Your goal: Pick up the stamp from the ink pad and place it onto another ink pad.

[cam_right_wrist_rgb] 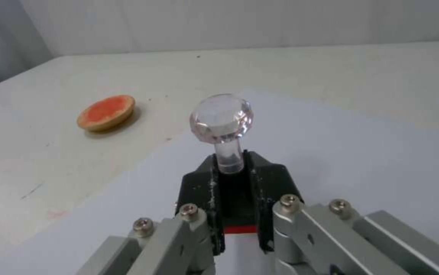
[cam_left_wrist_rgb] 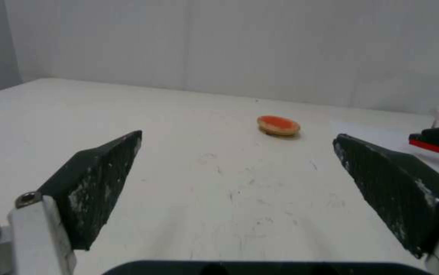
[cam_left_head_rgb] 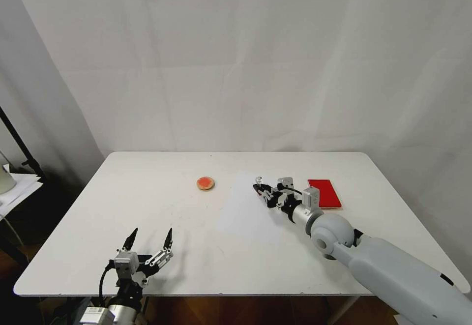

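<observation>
**Currently: stamp lifted, in transit between pads**

Progress: pickup done; placement outstanding. Right gripper (cam_left_head_rgb: pixel 259 188) is clamped on the stamp (cam_right_wrist_rgb: pixel 223 126), carried above the white table (cam_left_head_rgb: pixel 147 177), between the red rectangular ink pad (cam_left_head_rgb: pixel 324 192) and the round pad (cam_left_head_rgb: pixel 205 183), clear of both.

Stamp: faceted clear knob on a clear stem, upright between the dark fingers (cam_right_wrist_rgb: pixel 196 187); a red strip shows at its underside.

Round pad: tan rim, orange-red centre, flat on the table, unoccupied.

Left gripper (cam_left_head_rgb: pixel 150 239): spread wide, empty, idle near the table's front edge.
</observation>
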`<state>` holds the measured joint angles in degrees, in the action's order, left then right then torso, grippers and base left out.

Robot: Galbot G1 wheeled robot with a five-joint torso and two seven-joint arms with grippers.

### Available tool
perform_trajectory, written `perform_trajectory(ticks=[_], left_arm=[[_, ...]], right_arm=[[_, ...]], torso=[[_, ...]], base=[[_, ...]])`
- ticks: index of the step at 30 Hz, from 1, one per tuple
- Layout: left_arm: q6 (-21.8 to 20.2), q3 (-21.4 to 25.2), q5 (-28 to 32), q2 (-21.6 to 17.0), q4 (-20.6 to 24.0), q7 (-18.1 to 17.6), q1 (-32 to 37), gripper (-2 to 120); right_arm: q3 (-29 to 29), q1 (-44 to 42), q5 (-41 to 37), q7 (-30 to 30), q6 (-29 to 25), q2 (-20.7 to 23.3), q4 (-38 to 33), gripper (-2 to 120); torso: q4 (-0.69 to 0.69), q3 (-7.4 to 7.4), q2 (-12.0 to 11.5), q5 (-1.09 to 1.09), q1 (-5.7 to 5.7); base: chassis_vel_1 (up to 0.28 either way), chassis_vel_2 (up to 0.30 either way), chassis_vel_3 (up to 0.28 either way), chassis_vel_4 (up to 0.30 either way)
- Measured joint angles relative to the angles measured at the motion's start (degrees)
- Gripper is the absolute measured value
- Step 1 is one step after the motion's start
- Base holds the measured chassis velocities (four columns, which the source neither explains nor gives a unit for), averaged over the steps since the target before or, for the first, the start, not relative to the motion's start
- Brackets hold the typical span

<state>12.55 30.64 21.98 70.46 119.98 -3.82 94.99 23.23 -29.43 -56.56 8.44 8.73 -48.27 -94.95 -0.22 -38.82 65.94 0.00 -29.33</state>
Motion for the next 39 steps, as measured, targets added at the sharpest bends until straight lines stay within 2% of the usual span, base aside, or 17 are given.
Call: perform_trajectory(ticks=[22, 25, 29, 32, 33, 37, 38, 39], left_arm=[[0.0, 0.0, 0.0, 0.0, 0.0, 0.0, 0.0, 100], [0.0, 0.0, 0.0, 0.0, 0.0, 0.0, 0.0, 100], [0.0, 0.0, 0.0, 0.0, 0.0, 0.0, 0.0, 100], [0.0, 0.0, 0.0, 0.0, 0.0, 0.0, 0.0, 100], [0.0, 0.0, 0.0, 0.0, 0.0, 0.0, 0.0, 100], [0.0, 0.0, 0.0, 0.0, 0.0, 0.0, 0.0, 100], [0.0, 0.0, 0.0, 0.0, 0.0, 0.0, 0.0, 100], [0.0, 0.0, 0.0, 0.0, 0.0, 0.0, 0.0, 100]], right_arm=[[-1.4, -2.4, -0.5, 1.4, -1.2, -1.2, 0.1, 11], [-1.7, 0.2, -1.6, 1.5, -1.3, 0.0, -2.6, 11], [0.7, 5.7, -2.6, 1.4, -1.2, 0.1, -3.8, 11], [5.7, 11.9, -3.0, 0.6, -0.9, -2.8, -1.5, 11], [5.7, 11.9, -3.0, 0.6, -0.9, -2.8, -1.5, 11], [10.6, 16.8, -2.2, -0.6, -0.7, -10.3, 5.6, 11], [10.6, 16.8, -2.2, -0.6, -0.7, -10.3, 5.6, 11], [11.4, 17.4, -1.9, -0.6, -0.6, -12.5, 7.7, 11]], torso=[[0.01, 0.00, 0.0, 0.02, 0.00], [0.00, 0.00, 0.0, -0.01, 0.00], [0.00, 0.00, 0.0, -0.01, 0.01], [0.01, 0.00, 0.0, 0.01, 0.00], [0.01, 0.00, 0.0, 0.01, 0.00], [0.04, 0.00, 0.0, -0.01, 0.00], [0.04, 0.00, 0.0, -0.01, 0.00], [0.02, 0.00, 0.0, -0.02, 0.00]], base=[[0.000, 0.000, 0.000, 0.000], [0.000, 0.000, 0.000, 0.000], [0.000, 0.000, 0.000, 0.000], [0.000, 0.000, 0.000, 0.000], [0.000, 0.000, 0.000, 0.000], [0.000, 0.000, 0.000, 0.000], [0.000, 0.000, 0.000, 0.000], [0.000, 0.000, 0.000, 0.000]])
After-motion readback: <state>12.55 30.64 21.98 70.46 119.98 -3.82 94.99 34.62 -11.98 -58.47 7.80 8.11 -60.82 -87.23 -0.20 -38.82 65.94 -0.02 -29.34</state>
